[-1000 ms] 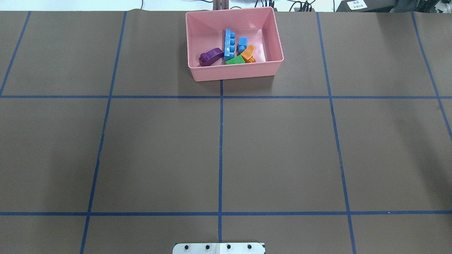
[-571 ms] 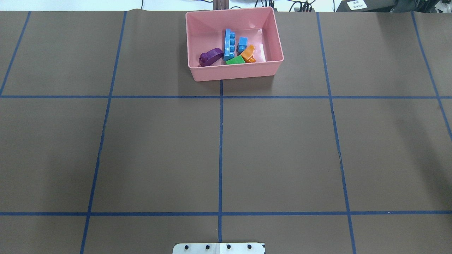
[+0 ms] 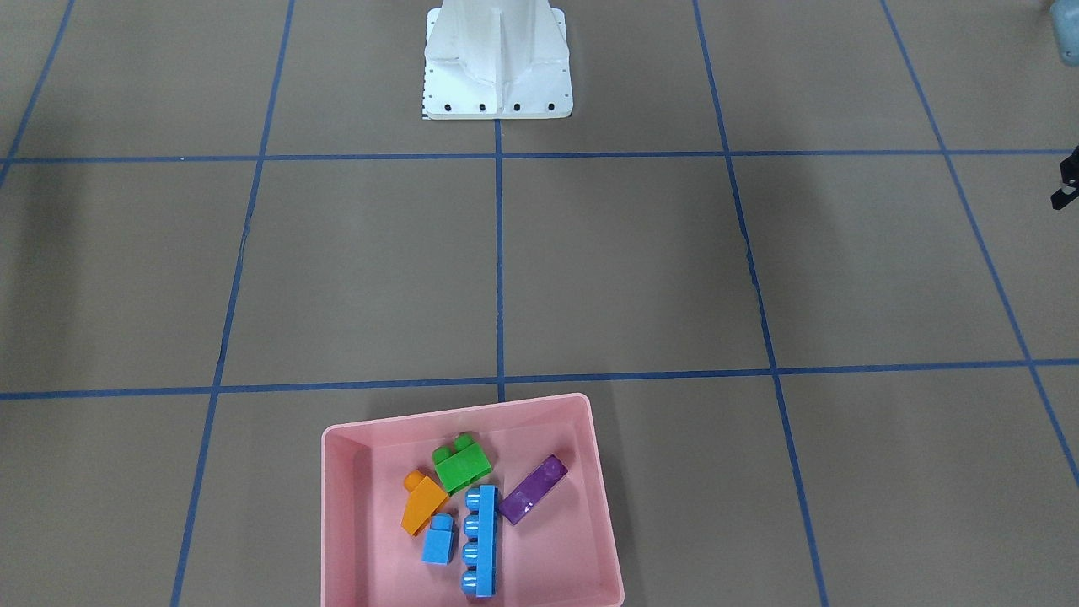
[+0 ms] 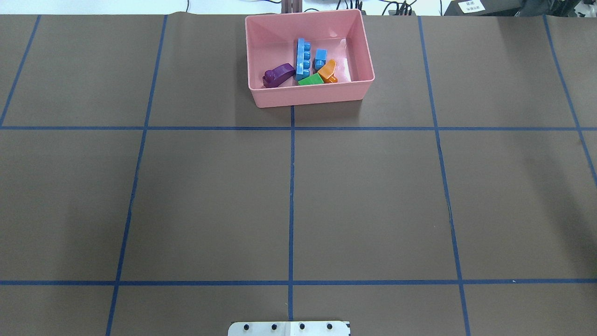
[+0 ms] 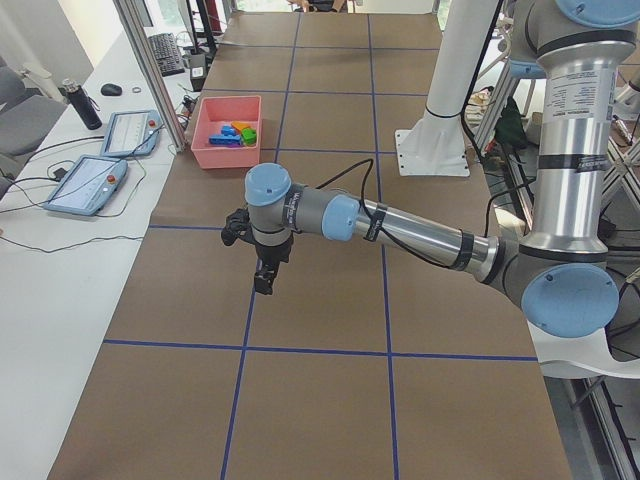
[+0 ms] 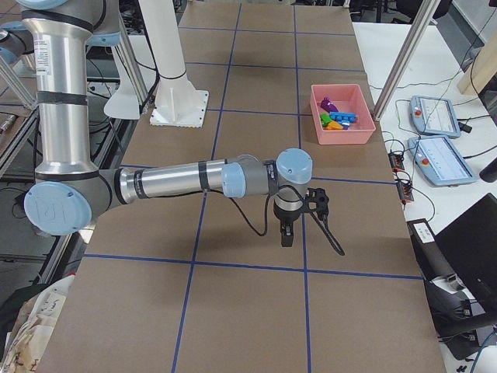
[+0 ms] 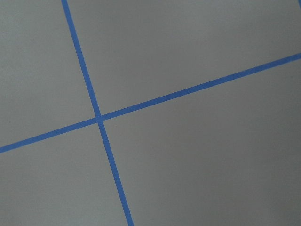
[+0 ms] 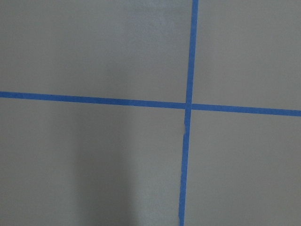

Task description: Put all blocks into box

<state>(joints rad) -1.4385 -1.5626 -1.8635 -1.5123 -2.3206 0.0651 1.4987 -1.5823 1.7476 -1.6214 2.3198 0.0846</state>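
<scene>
The pink box [image 4: 310, 99] stands at the table's far middle; it also shows in the front-facing view [image 3: 337, 523]. All five blocks lie inside it: purple [image 4: 278, 74], long light blue [image 4: 303, 58], small light blue [image 4: 320, 58], orange [image 4: 328, 70] and green [image 4: 310, 80]. My left gripper [image 5: 264, 278] hangs over the mat, far from the box [image 5: 205, 150]. My right gripper [image 6: 286, 235] hangs over the mat at the other end. I cannot tell whether either is open or shut. Neither carries a block that I can see. Both wrist views show only mat and tape.
The white robot base [image 3: 497, 67] stands at the near middle edge of the table. Blue tape lines [image 4: 291, 196] divide the brown mat into squares. Teach pendants [image 5: 90, 185] lie on the white side table beyond the box, with cables beside them.
</scene>
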